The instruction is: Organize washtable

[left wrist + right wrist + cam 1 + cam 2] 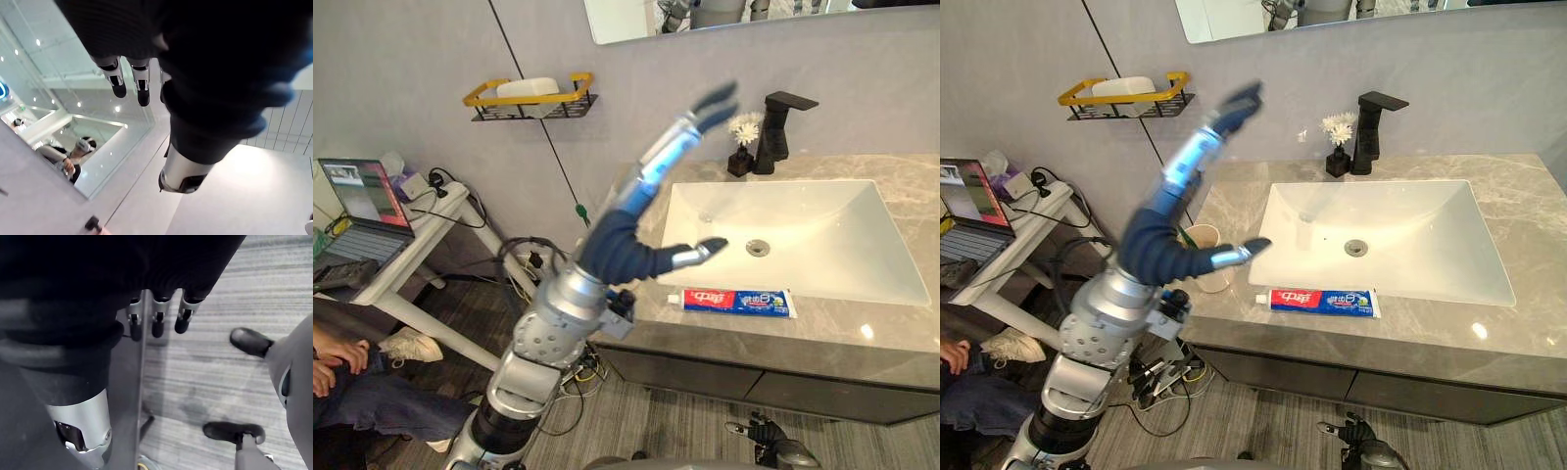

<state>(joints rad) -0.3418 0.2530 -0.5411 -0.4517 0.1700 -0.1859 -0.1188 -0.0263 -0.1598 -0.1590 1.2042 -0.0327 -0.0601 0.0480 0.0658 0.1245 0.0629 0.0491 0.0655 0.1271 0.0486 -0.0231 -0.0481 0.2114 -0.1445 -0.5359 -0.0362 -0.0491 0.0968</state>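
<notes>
My left hand is raised in the air over the left end of the marble counter, open, with fingers straight and thumb spread, holding nothing. A red, white and blue toothpaste tube lies flat on the counter's front strip, just before the white sink basin. A pale cup stands on the counter left of the basin, partly hidden behind my left hand. My right hand hangs low beside the cabinet, pointing at the floor, fingers relaxed and empty.
A black faucet and a small black vase with a white flower stand behind the basin. A yellow-rimmed wall shelf carries a white soap. At the left are a white table with a laptop and a seated person.
</notes>
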